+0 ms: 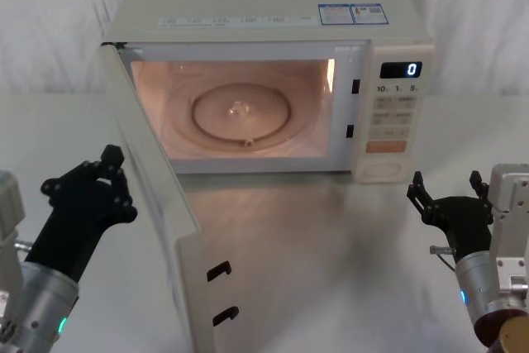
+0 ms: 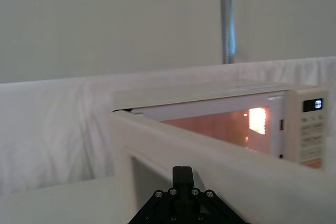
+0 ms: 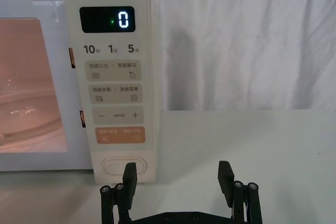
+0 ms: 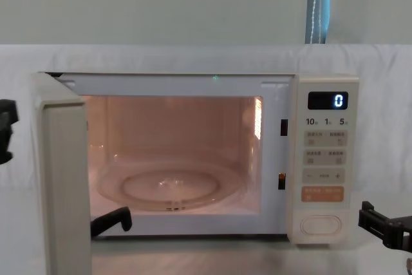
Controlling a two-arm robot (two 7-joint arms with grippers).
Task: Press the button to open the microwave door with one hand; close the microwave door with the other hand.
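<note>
- Microwave door (image 1: 161,229) stands swung wide open on its left hinge, its edge pointing out toward the robot, and the lit cavity with the glass turntable (image 1: 240,113) is in plain sight.
- On the control panel, the button (image 3: 122,166) sits at the very bottom, below the orange key (image 3: 120,136); nothing is touching it, and with the door open I judge the pressing part done.
- The right tool (image 3: 178,178) hangs just in front of the panel's lower right corner, apart from it, its two fingers spread wide and holding nothing.
- The left tool (image 1: 97,186) waits on the outer side of the open door, near its top edge; whether it touches the panel I cannot tell, nor whether its fingers are spread or closed.
- Closing looks like the step in hand, and it falls to the left arm.
- To do it well, I would push on the door's outer face well away from the hinge, near the free edge where the two latch hooks (image 1: 221,293) stick out, and sweep in an arc that follows the hinge.
- The push should stay flat and steady so the microwave does not slide on the counter (image 1: 331,270), and carry through until the hooks seat.
- The right tool should keep clear of the panel and out of the door's path.
</note>
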